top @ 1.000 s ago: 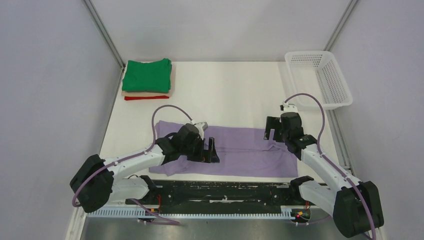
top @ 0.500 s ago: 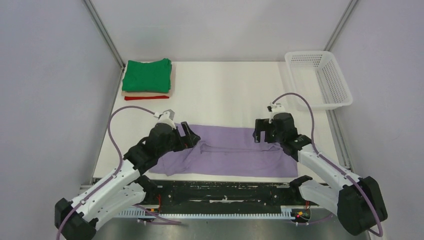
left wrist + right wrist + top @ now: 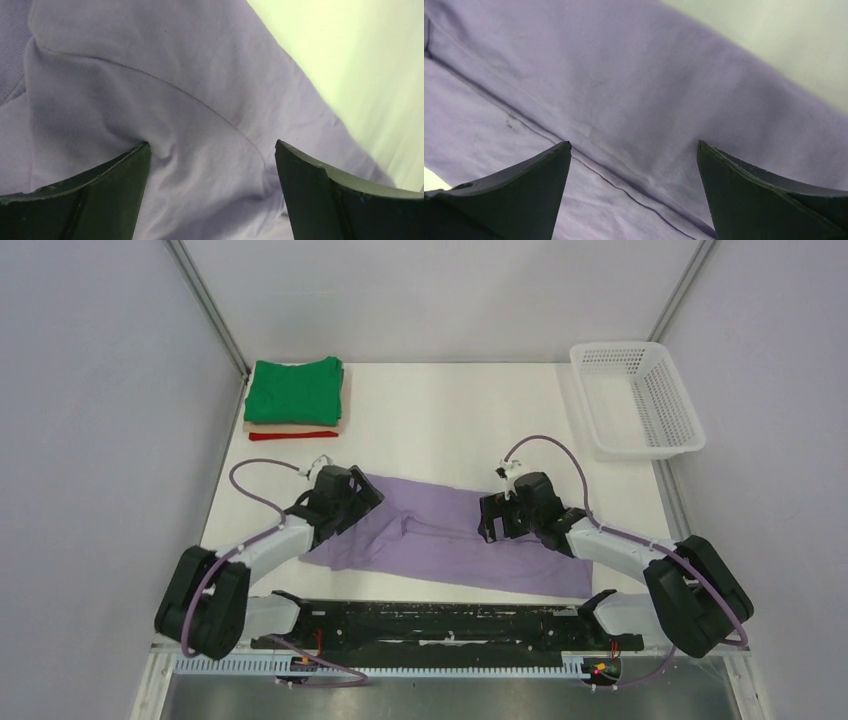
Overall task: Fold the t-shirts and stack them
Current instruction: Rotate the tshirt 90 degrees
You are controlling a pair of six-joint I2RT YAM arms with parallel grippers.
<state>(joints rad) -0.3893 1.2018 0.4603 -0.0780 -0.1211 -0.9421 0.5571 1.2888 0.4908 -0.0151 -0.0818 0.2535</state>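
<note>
A lavender-purple t-shirt (image 3: 440, 540) lies as a long folded strip across the near middle of the table. My left gripper (image 3: 362, 496) stands open at the strip's far left corner, fingertips pressing into the wrinkled cloth (image 3: 210, 150). My right gripper (image 3: 488, 518) is open over the strip's far edge near the middle, its fingers astride a seam (image 3: 634, 145). Neither has cloth pinched between the jaws. A stack of folded t-shirts (image 3: 296, 398), green on top of tan and red, sits at the far left corner.
A white mesh basket (image 3: 636, 396) stands at the far right corner. Metal frame posts (image 3: 208, 305) rise at both far corners. The white table (image 3: 450, 430) shows between the strip and the far wall.
My left gripper swung from the strip's middle to its far left corner. My right gripper moved left along the far edge. The left half of the strip has shifted and wrinkled.
</note>
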